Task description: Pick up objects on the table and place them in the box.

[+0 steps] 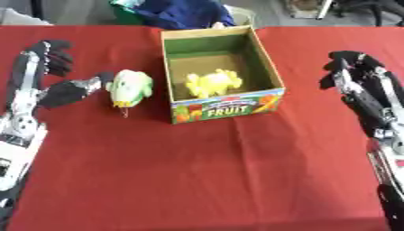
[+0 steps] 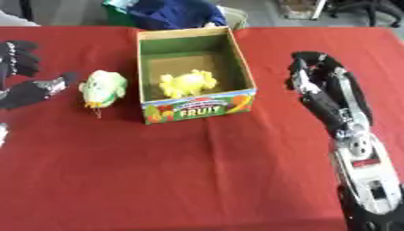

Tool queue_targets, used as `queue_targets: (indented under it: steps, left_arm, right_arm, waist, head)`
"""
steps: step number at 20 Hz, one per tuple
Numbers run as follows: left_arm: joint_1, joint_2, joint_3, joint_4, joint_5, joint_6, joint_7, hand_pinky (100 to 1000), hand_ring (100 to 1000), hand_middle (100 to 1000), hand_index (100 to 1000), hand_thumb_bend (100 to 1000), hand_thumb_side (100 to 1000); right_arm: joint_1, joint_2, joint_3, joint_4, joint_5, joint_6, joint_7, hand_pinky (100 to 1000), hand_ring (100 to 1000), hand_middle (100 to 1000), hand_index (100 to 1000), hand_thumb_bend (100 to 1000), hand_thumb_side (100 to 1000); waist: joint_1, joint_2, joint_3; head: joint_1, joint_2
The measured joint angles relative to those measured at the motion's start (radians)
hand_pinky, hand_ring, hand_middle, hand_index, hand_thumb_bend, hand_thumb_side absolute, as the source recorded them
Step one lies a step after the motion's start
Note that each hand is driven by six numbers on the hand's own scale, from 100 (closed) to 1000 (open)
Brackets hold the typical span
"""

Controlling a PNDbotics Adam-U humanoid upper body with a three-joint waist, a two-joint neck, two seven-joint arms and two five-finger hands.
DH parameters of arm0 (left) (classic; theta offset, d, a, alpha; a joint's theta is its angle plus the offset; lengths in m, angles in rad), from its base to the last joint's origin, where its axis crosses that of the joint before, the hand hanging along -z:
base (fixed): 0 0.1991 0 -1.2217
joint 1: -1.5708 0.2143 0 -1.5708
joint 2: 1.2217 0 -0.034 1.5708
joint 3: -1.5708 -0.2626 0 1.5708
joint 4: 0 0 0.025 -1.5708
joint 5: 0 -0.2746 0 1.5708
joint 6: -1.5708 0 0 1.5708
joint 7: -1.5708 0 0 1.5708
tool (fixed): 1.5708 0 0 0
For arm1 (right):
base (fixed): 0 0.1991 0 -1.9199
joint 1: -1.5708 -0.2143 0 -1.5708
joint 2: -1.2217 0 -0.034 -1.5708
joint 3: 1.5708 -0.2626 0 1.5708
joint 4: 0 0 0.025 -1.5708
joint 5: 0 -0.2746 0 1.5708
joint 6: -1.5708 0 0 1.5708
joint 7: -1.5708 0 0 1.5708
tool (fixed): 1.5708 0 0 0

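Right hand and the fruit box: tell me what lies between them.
Nothing: in the right eye view only bare red tablecloth separates the right hand from the fruit box. The pale green toy lies on the box's other side, by the left hand.

Both hands, the left hand (image 1: pixel 49 76) and right hand (image 2: pixel 323 90), are black with silver joints; the forearms are silver-white with dark round fittings.

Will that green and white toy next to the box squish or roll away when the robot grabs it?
The green and white toy looks plush, so it would probably squish and weigh little. Its rounded body might roll slightly if nudged by the left hand, whose thumb is beside it. The red cloth probably limits sliding.
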Motion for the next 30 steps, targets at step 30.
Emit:
queue_targets:
  steps: [30]
  left_arm:
    - [0.0,0.0,0.0,0.0,0.0,0.003,-0.006,598,549,530,741,794,287]
  right_arm:
    - [0.004,0.0,0.0,-0.002,0.0,0.0,-0.001,522,526,562,727,100,445]
  waist:
    - [-0.001,0.0,0.001]
  head:
    - [-0.014,0.007]
